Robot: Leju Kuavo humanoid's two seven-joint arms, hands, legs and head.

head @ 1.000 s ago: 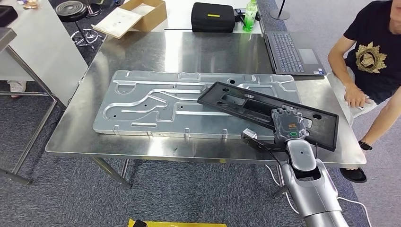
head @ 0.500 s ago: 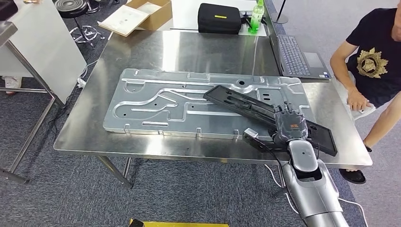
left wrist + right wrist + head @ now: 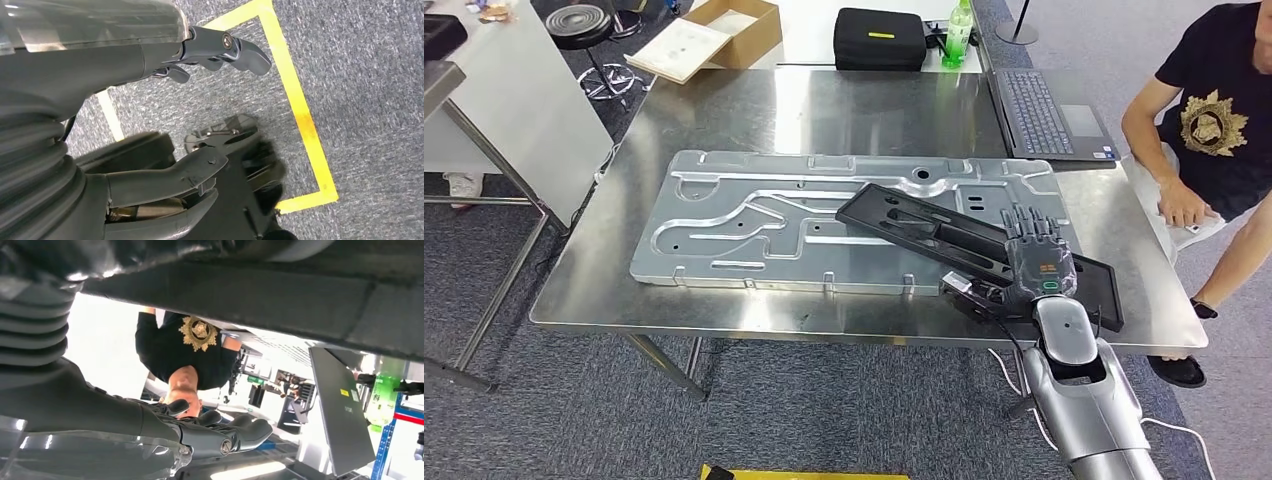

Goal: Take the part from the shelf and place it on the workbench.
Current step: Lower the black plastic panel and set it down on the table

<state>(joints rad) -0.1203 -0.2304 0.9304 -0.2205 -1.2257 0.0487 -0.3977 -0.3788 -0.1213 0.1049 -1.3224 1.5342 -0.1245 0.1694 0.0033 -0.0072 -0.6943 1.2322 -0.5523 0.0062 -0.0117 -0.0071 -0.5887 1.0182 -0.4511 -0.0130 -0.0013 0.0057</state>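
The part [image 3: 919,232] is a long black plastic frame with cut-outs. It lies slantwise, its far end on a large aluminium plate [image 3: 744,215] on the steel workbench [image 3: 824,110], its near end by the bench's front right edge. My right hand [image 3: 1035,262] lies over the near end with straightened fingers [image 3: 1027,228]. In the right wrist view the part [image 3: 260,300] is a dark band, with a wide gap between it and my fingers [image 3: 225,435]. My left hand [image 3: 125,65] hangs above the carpet, fingers [image 3: 242,49] apart, holding nothing.
A person [image 3: 1214,120] sits at the bench's right end, one hand on a knee. A laptop [image 3: 1044,110] lies on the far right corner. Behind the bench are a black case [image 3: 879,38], a green bottle [image 3: 957,30] and a cardboard box [image 3: 714,35].
My right hand's fingers, curled on the part a second ago, are now stretched out. The part's near end has sunk closer to the bench. The head camera shifted slightly.
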